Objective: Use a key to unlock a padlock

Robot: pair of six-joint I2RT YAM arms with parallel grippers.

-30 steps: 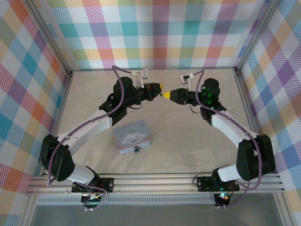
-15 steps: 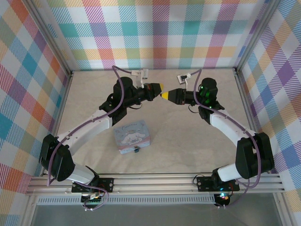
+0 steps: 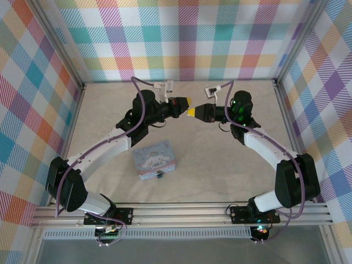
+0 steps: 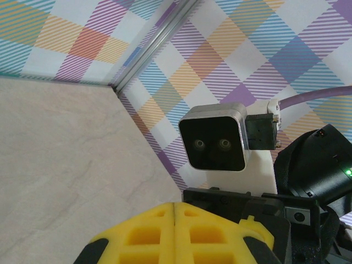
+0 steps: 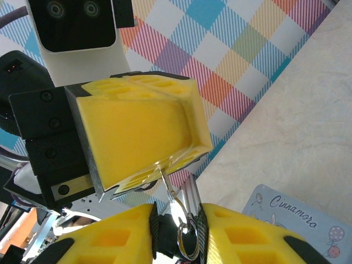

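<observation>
Plaid walls enclose the beige table (image 3: 220, 159). We see the left gripper (image 3: 184, 103) closed, its yellow pads (image 5: 137, 132) pinching the tip of the key (image 5: 164, 177). The key's ring (image 5: 188, 237) sits between the narrowly parted fingers of the right gripper (image 5: 177, 220); we cannot tell whether they clamp it. Both grippers meet above the table's far half. The padlock (image 3: 159, 175) lies toward the near edge, touching the tin (image 3: 154, 157).

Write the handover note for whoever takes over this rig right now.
Left gripper: shut on the key, raised in mid-air.
Right gripper: tip to tip with it, fingers either side of the key ring; grip unclear.
Padlock: at the near edge of the blue tin.
Done: key picked up.
Left: probably finish the key handover, then insert it in the padlock and turn.
</observation>
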